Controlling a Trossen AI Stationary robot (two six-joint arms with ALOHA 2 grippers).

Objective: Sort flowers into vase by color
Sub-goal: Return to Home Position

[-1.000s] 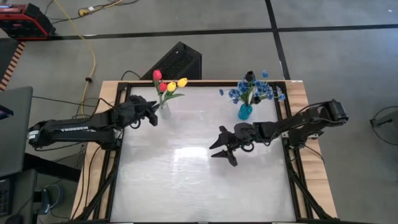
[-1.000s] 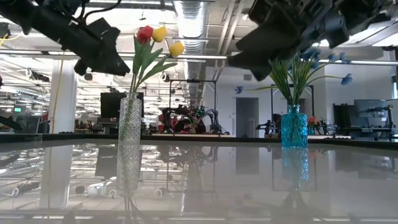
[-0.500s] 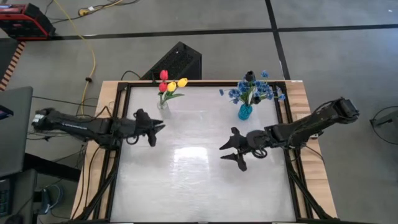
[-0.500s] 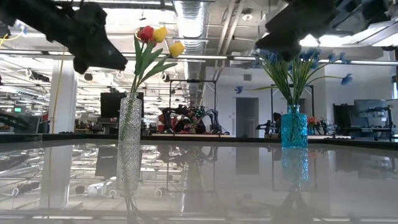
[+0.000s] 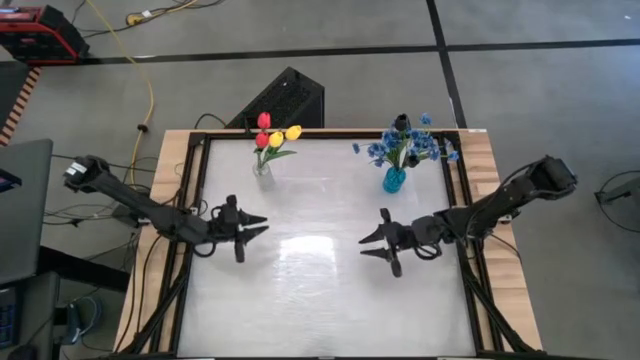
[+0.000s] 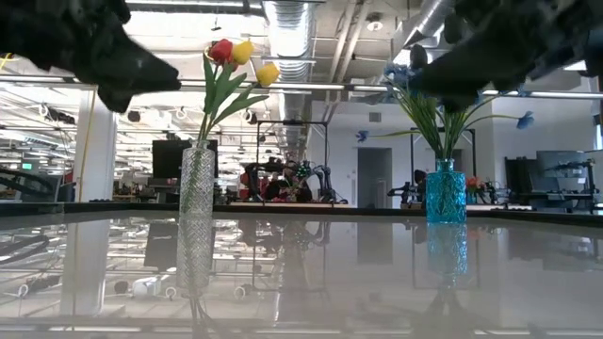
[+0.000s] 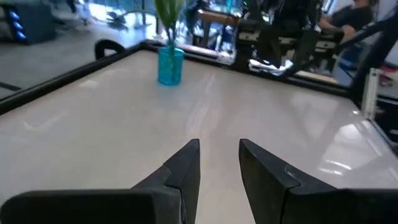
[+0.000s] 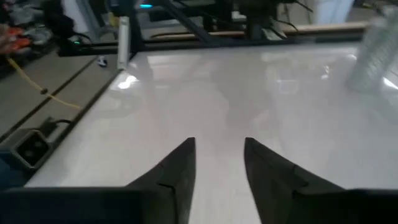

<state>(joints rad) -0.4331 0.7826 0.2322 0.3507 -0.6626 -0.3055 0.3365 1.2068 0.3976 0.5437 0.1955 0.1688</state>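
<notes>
A clear glass vase [image 5: 263, 168] stands on its base near the table's far edge, left of centre, and holds red and yellow tulips [image 5: 272, 134]. In the low view the clear vase [image 6: 196, 218] stands on the left with the tulips [image 6: 232, 56] above it. A blue vase [image 5: 394, 180] stands right of centre with blue sprigs and one black-headed flower [image 5: 401, 122]. My left gripper [image 5: 254, 228] hovers open, nearer than the clear vase. My right gripper [image 5: 372, 243] hovers open, nearer than the blue vase. Both are empty.
The white tabletop [image 5: 320, 290] lies bare between and in front of the grippers, inside a dark frame [image 5: 190, 250]. The left wrist view shows the blue vase [image 7: 170, 65] and my right arm [image 7: 286, 34] across the table. A black box [image 5: 285, 98] sits on the floor beyond the far edge.
My left gripper has drawn away from the clear vase toward the table's near edge, its arm stretching out lower. My right gripper has slid a little toward the table's right edge. Both stayed open and empty. The vases have not moved, but the top red tulip has shifted a little to the right.
</notes>
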